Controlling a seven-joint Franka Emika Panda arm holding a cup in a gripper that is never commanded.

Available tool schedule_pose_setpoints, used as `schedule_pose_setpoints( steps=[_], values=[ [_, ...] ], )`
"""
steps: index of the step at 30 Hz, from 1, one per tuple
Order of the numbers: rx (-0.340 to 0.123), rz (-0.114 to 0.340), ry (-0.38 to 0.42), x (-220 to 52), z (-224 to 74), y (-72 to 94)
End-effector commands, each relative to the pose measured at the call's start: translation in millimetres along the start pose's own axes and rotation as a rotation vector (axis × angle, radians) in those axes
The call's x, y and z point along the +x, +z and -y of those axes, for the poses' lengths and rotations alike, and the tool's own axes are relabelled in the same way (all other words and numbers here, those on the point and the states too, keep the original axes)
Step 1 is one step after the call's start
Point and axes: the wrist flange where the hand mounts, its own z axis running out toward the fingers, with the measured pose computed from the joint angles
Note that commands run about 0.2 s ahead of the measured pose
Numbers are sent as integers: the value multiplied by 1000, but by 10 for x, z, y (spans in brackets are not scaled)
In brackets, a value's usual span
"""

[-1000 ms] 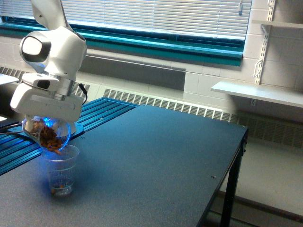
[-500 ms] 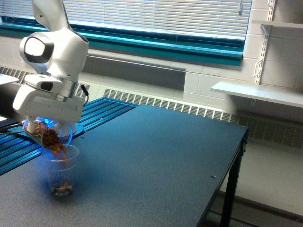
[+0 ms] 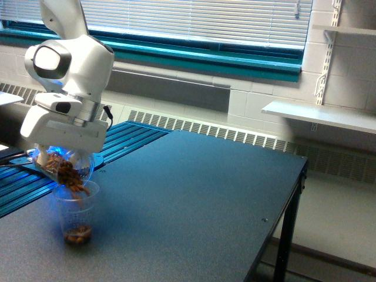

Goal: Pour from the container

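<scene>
At the exterior view's left, the white robot arm [image 3: 70, 59] reaches down over the near left corner of the tabletop [image 3: 194, 200]. The gripper [image 3: 61, 154] sits under the arm's flat white hand block; its fingers are hidden behind that block and the blue glow beneath it, so how wide they stand cannot be told, but the jar [image 3: 63, 166] hangs from them clear of the table and is carried by nothing else. The jar is tilted steeply, mouth down toward the exterior view's right, with brown nut pieces [image 3: 70, 176] bunched at the mouth and spilling over its lip. Directly below the mouth stands the plastic cup [image 3: 75, 212], upright on the tabletop near its left edge; the jar's lip is at the cup's rim, and whether the two touch cannot be told. A shallow layer of brown pieces lies in the bottom of the cup. Behind the arm, a blue ribbed panel [image 3: 126, 138] adjoins the tabletop's far left edge. Along the wall runs a radiator grille [image 3: 205, 128] below window blinds [image 3: 194, 20]. At the far right, a white wall shelf [image 3: 320, 114] is mounted on brackets.
</scene>
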Motion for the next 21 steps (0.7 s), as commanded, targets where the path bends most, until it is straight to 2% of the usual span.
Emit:
schedule_pose_setpoints(
  steps=[1, 21],
  values=[
    [-6, -2, -12, 29, 5, -15],
    [-13, 2, -17, 1, -54, -34]
  ],
)
